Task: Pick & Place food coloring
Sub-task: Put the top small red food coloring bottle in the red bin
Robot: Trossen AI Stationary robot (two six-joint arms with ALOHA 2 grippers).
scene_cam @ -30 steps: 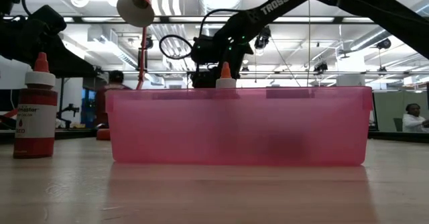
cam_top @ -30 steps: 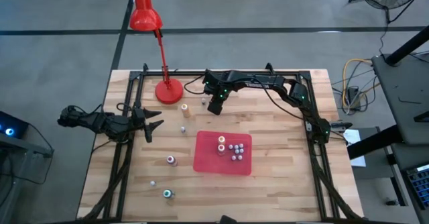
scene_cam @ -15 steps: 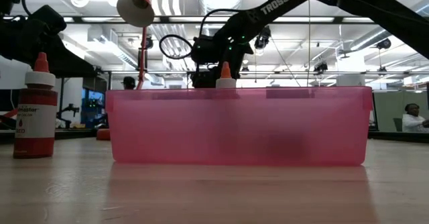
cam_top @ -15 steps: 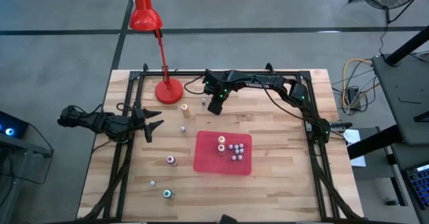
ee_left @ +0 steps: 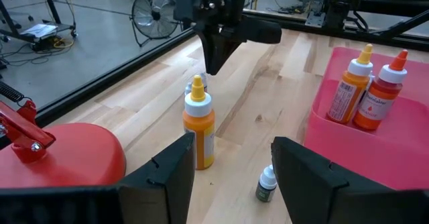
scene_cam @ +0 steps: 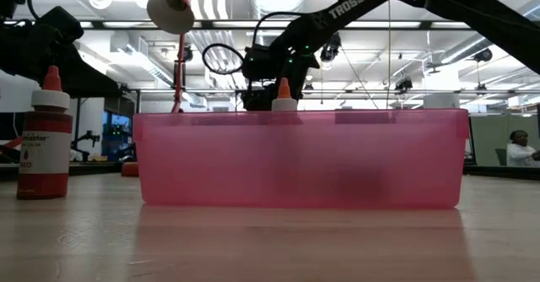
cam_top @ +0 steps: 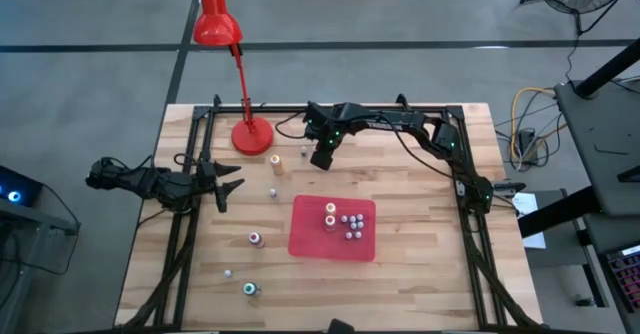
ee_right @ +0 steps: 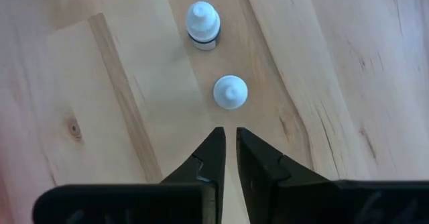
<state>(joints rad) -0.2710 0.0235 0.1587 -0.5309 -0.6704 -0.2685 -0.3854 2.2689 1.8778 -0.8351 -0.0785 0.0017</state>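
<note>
The food coloring bottles are scattered over the wooden table. Several stand in the red tray (cam_top: 312,236), including two taller orange-tipped ones (ee_left: 352,90). An orange bottle (cam_top: 275,161) stands near the lamp, with a tiny bottle (cam_top: 272,191) beside it. A pink-topped bottle (cam_top: 255,238), a tiny one (cam_top: 227,272) and a green-topped one (cam_top: 250,289) stand nearer. My right gripper (ee_right: 228,131) hangs shut, pointing down, just short of two tiny white-capped bottles (ee_right: 230,92) (ee_right: 202,23). My left gripper (cam_top: 228,187) waits open at the table's left, fingers (ee_left: 167,177) level, aimed at the orange bottle (ee_left: 199,130).
A red desk lamp stands with its base (cam_top: 251,135) at the far left, close to the orange bottle. A black frame (cam_top: 197,144) runs along the table's left, far and right sides. Bare wood lies to the right of the tray. A person (scene_cam: 519,149) shows in the room beyond.
</note>
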